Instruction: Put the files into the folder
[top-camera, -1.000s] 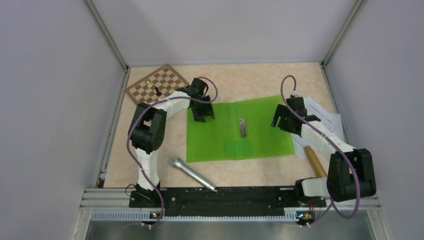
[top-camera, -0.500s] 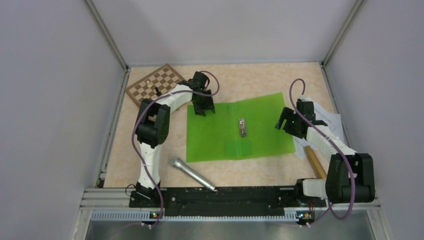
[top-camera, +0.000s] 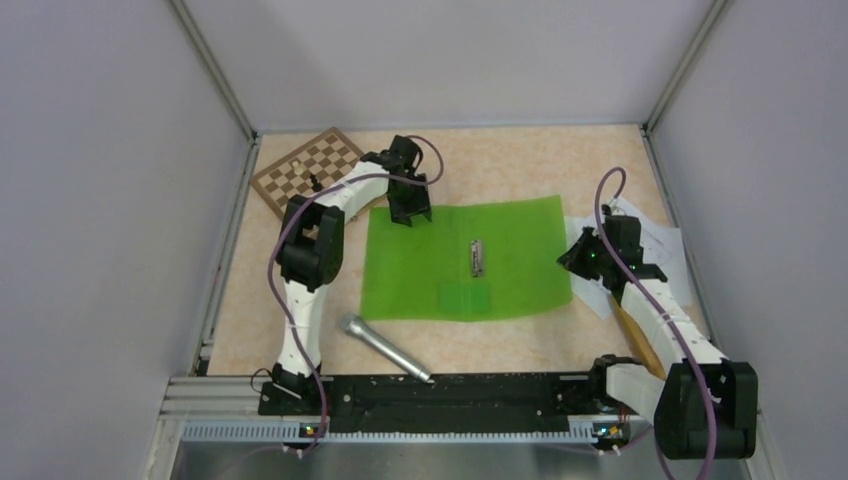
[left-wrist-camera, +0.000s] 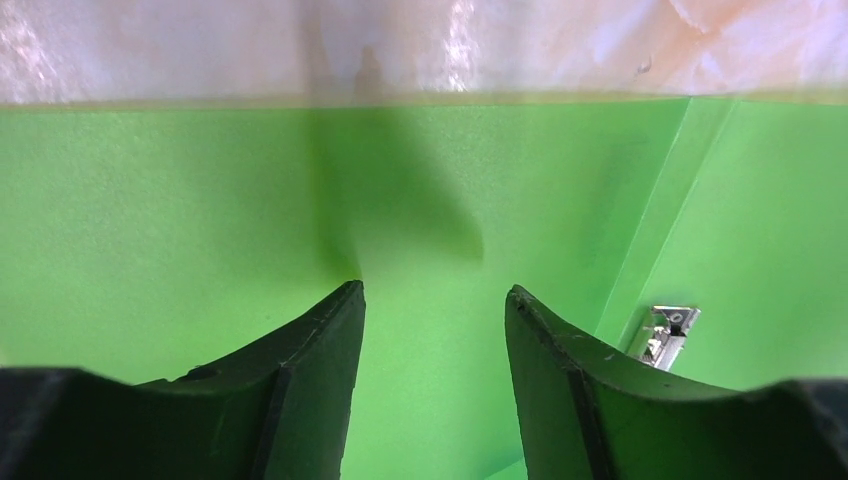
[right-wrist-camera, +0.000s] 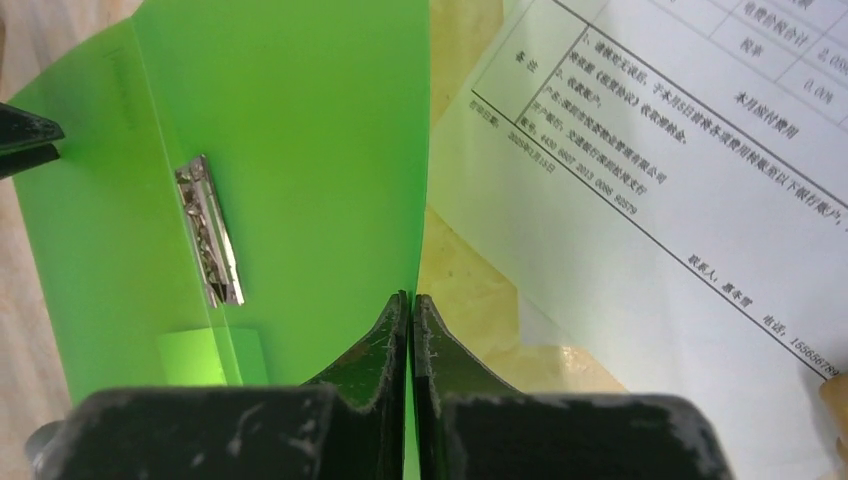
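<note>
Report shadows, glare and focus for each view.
Left wrist: a dark shadow lies on the folder ahead of the left gripper; the table strip above shows white glare. Right wrist: print on the files is sharp. Top external: even light, only faint shadows.

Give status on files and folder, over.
Left gripper open over flat green plastic folder, lying open. Right gripper shut at its right edge. White printed paper files beside it, partly hidden under the right arm.
</note>
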